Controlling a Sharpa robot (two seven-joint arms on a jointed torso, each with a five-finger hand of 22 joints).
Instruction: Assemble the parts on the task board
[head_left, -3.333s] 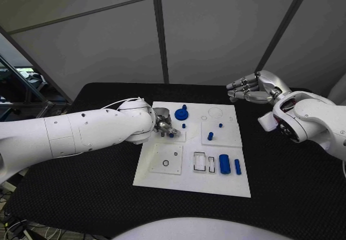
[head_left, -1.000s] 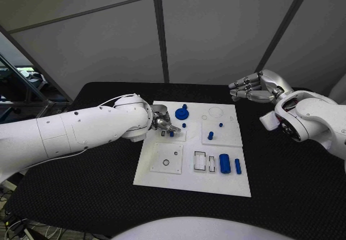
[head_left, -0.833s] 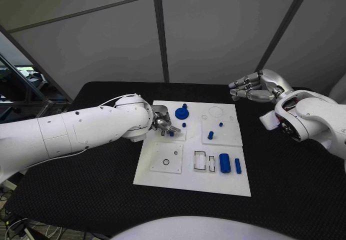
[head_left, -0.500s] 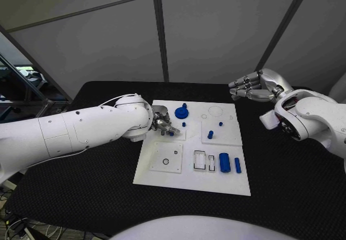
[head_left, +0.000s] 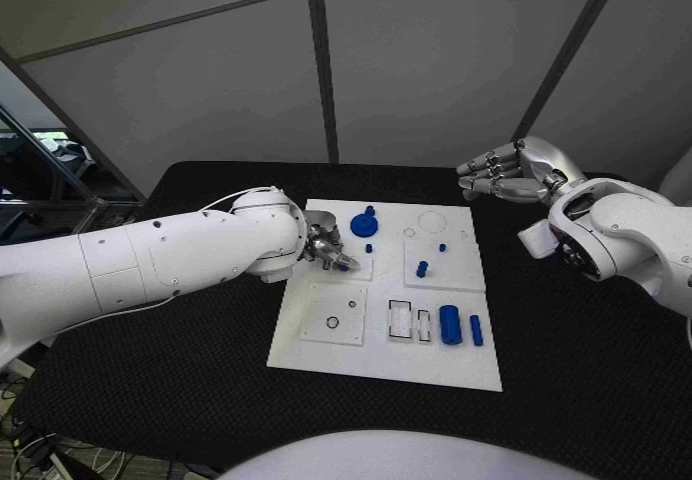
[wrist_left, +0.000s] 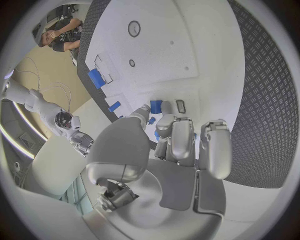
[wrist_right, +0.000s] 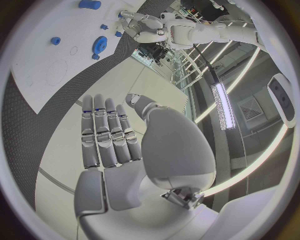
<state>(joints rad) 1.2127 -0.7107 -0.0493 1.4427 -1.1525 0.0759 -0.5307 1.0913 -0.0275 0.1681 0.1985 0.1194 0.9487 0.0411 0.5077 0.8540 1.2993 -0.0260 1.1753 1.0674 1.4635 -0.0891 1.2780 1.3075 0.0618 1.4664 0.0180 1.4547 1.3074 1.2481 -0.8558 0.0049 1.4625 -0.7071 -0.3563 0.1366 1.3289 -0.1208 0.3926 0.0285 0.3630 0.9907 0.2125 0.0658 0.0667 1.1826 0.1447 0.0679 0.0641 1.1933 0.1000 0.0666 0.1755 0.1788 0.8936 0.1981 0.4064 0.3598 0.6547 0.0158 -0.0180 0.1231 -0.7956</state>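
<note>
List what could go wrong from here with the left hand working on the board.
1. The left hand pinches a small blue part low over the white task board; if it meets its seat tilted, it may jam or slip out.
2. The left fingers partly hide the small blue part in the head view, so alignment is hard to check.
3. The blue gear-shaped piece and small blue peg stand close by; a sideways move could knock them.

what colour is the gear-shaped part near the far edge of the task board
Blue; the gear-shaped part shows best in the head view.
</note>
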